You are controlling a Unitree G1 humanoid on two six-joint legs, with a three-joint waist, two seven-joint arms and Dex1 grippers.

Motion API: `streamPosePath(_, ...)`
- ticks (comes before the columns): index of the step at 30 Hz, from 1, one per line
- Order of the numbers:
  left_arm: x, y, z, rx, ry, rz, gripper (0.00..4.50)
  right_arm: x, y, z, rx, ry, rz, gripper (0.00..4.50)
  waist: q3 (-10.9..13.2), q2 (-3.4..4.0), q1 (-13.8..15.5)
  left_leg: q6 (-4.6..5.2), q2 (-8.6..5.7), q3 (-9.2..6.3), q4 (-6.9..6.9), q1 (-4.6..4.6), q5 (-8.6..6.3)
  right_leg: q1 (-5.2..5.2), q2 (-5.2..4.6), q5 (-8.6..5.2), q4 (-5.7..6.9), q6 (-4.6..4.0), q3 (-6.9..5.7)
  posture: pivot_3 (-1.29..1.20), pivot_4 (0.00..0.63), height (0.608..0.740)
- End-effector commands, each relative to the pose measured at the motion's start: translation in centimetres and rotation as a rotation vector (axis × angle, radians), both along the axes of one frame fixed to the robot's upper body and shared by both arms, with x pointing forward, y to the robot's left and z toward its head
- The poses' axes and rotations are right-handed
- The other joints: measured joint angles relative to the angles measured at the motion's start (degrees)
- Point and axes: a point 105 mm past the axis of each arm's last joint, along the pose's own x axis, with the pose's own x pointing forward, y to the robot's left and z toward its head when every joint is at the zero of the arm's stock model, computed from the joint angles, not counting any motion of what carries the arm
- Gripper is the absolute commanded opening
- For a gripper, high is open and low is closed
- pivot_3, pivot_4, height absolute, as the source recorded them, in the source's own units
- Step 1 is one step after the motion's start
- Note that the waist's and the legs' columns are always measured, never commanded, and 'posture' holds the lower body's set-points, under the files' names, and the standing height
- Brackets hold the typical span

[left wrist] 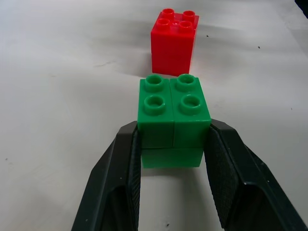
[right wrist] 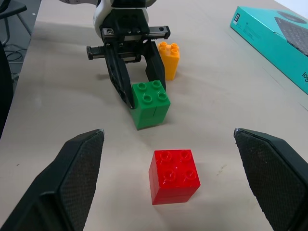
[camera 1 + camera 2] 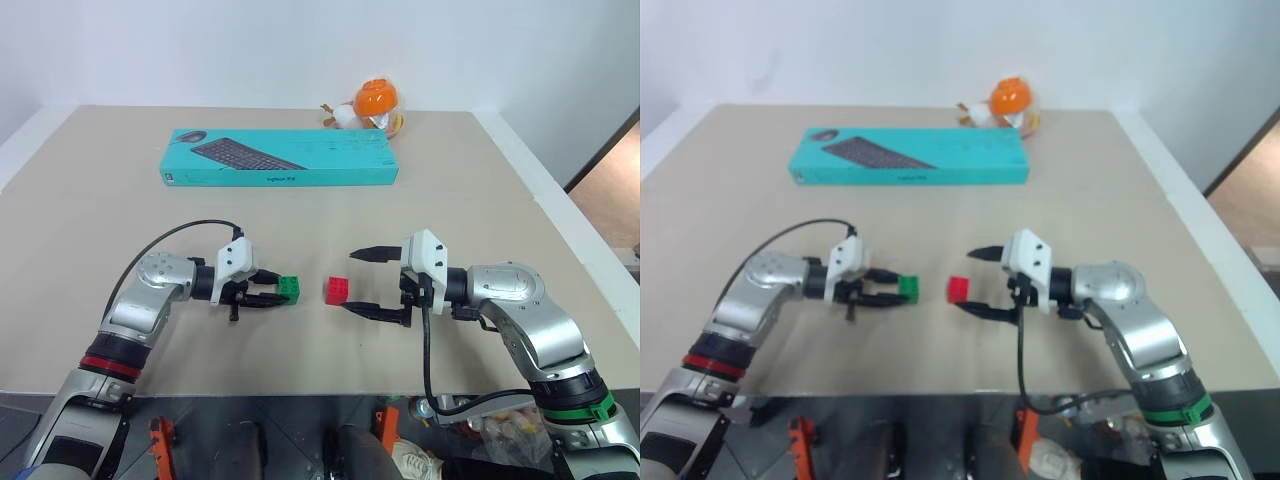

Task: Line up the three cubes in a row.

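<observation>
My left gripper [image 3: 275,291] is shut on the green cube [image 3: 290,289], its fingers [image 1: 120,178] pressed to the cube's two sides. The cube sits upright, low at the table surface. The red cube [image 3: 337,291] stands on the table a short gap beyond the green one [image 1: 173,115], studs up. My right gripper [image 3: 350,282] faces the left one and is wide open, with the red cube [image 2: 174,175] just past its fingertips and nothing held. The yellow cube [image 2: 169,58] stands on the table behind the left gripper's fingers.
A long teal keyboard box [image 3: 280,157] lies across the far half of the beige table [image 3: 100,200]. A round orange toy [image 3: 372,103] sits behind it near the back edge. The table's front edge runs just below both arms.
</observation>
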Motion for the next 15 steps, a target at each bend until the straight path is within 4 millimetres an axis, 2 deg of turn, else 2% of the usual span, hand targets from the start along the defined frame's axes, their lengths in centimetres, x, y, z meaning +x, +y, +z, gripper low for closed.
streamPosePath(1, -0.03, -0.42, 0.65, 0.0, -0.031, -0.026, 1.3, -0.24, 0.02, 0.73, -0.002, -0.04, 0.012, 4.5, 0.0, 0.0, 0.0, 0.0, 0.0, 0.0, 0.0, 0.0, 0.0, 0.0, 0.0, 0.0, 0.0, 0.0, 0.0, 0.0, 0.15, 0.74)
streamPosePath(2, -0.06, -0.48, 0.62, 0.0, -0.027, -0.028, 1.3, -0.25, 0.0, 0.72, -0.003, -0.04, 0.012, 4.5, 0.0, 0.0, 0.0, 0.0, 0.0, 0.0, 0.0, 0.0, 0.0, 0.0, 0.0, 0.0, 0.0, 0.0, 0.0, 0.0, 0.15, 0.74)
streamPosePath(3, -0.09, -0.53, 0.62, -0.001, -0.026, -0.031, 2.37, -0.26, -0.01, 0.71, -0.003, -0.04, 0.011, 4.5, 0.0, 0.0, 0.0, 0.0, 0.0, 0.0, 0.0, 0.0, 0.0, 0.0, 0.0, 0.0, 0.0, 0.0, 0.0, 0.0, 0.15, 0.74)
streamPosePath(9, -0.07, -0.64, 0.73, 0.004, -0.037, -0.03, 4.32, -0.26, -0.13, 0.68, -0.007, -0.038, 0.01, 4.5, 0.0, 0.0, 0.0, 0.0, 0.0, 0.0, 0.01, 0.0, 0.0, 0.01, 0.0, 0.0, 0.01, 0.0, 0.0, 0.0, 0.15, 0.74)
streamPosePath(10, -0.09, -0.62, 0.76, 0.005, -0.04, -0.03, 4.47, -0.26, -0.12, 0.66, -0.008, -0.038, 0.01, 4.5, 0.0, 0.0, 0.0, 0.0, 0.0, -0.01, 0.01, 0.0, 0.0, 0.01, 0.0, 0.0, 0.01, 0.0, 0.0, 0.0, 0.15, 0.74)
streamPosePath(15, -0.28, -0.5, 1.41, -0.004, -0.056, -0.029, 4.47, -0.2, -0.09, 0.61, -0.01, -0.037, 0.014, 4.5, 0.0, 0.0, 0.0, 0.0, 0.0, 0.0, 0.01, 0.0, 0.0, 0.01, 0.0, 0.0, 0.01, 0.0, 0.0, 0.0, 0.15, 0.74)
